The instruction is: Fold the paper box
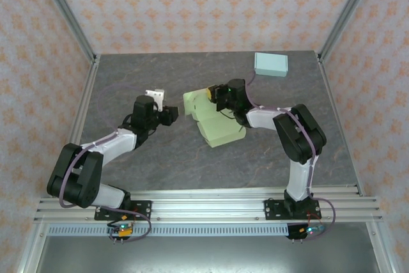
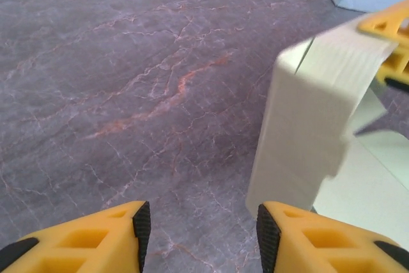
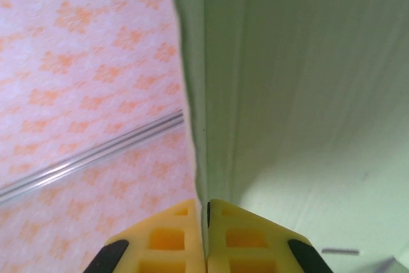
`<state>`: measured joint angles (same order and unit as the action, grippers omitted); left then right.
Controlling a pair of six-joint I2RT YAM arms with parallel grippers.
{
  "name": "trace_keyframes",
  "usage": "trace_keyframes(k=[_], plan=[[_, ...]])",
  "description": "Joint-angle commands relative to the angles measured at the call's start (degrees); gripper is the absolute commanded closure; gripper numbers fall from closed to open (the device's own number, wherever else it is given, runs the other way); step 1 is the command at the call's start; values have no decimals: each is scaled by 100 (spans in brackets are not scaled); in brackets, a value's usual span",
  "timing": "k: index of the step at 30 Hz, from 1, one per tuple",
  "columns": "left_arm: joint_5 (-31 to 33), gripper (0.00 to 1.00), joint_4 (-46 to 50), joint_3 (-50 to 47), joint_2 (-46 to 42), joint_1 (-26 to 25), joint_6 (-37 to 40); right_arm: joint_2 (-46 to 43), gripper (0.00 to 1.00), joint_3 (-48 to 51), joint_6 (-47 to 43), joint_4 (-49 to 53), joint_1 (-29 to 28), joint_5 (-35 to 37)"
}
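The box lies in the middle of the desk, about half folded: one wall stands up, the rest looks flat. The right pincer is clenched on a raised flap. The left pincer is released and empty, just beside that wall. Several folds seem left.

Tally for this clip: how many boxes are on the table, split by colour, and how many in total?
pale green paper box: 1
light blue box: 1
Total: 2
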<state>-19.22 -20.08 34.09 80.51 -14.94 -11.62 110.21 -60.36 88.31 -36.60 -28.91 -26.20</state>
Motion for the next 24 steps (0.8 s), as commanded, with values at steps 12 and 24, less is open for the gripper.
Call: trace_keyframes(k=[12, 24], plan=[[-615, 48, -1368, -17, 377, -27, 310, 593, 97, 338, -789, -2287, 70, -1414], [-909, 54, -1421, 223, 1040, -555, 1010, 896, 100, 625, -852, -2926, 78, -1341]])
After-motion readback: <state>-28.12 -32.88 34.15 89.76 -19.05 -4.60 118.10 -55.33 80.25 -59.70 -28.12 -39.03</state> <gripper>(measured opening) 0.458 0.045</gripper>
